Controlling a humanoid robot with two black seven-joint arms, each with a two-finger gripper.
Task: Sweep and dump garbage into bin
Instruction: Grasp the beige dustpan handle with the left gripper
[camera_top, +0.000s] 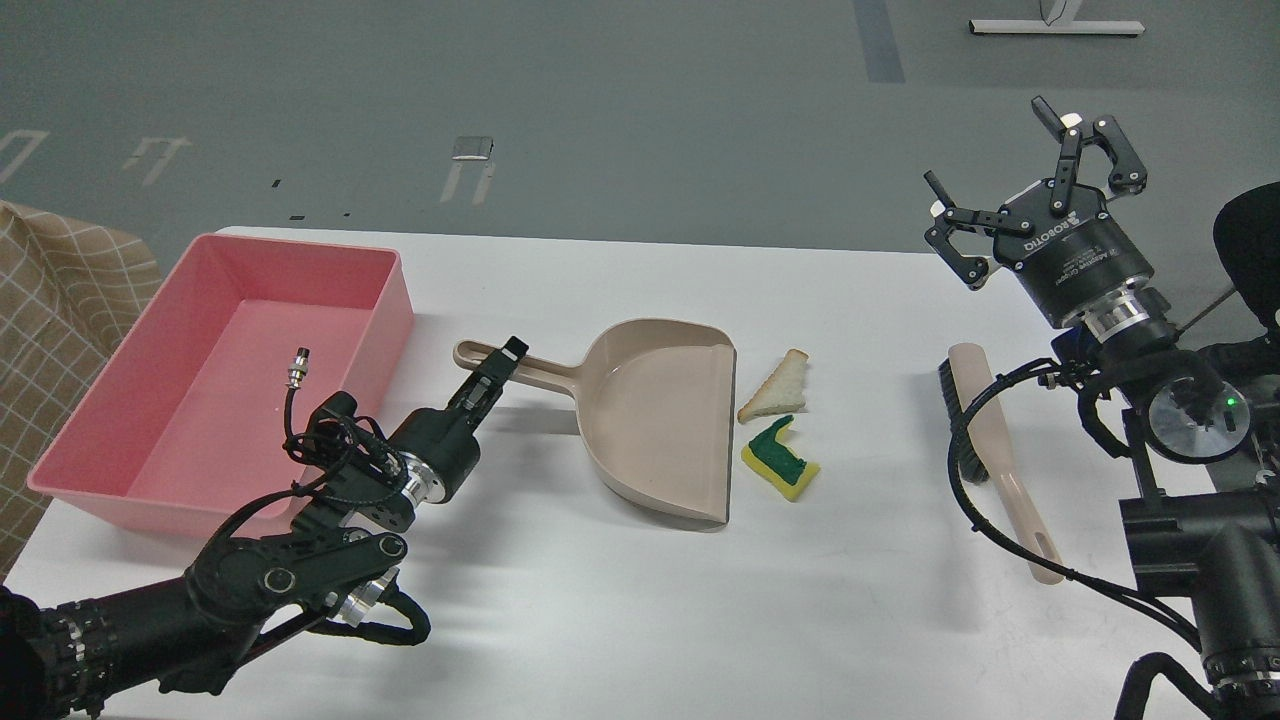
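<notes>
- Left end effector (497, 368), slim and black, sits at the beige dustpan (655, 420) handle; whether it grips cannot be told.
- Right end effector (1035, 185) hovers raised, fingers spread.
- Crusted triangular bread slice (777, 386) and torn yellow-green sponge (781, 461) lie just beside the dustpan's lip.
- Bristled brush (992, 455) lies well right on the surface (850, 600).
- Smooth pink bin (240, 370) sits far left, near the edge.

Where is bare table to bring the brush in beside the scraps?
Bare table lies between the sponge and the brush, and along the near edge below the dustpan. It is crowded left of the scraps: bread slice and sponge sit just off the dustpan's mouth, with the left gripper at its handle.
</notes>
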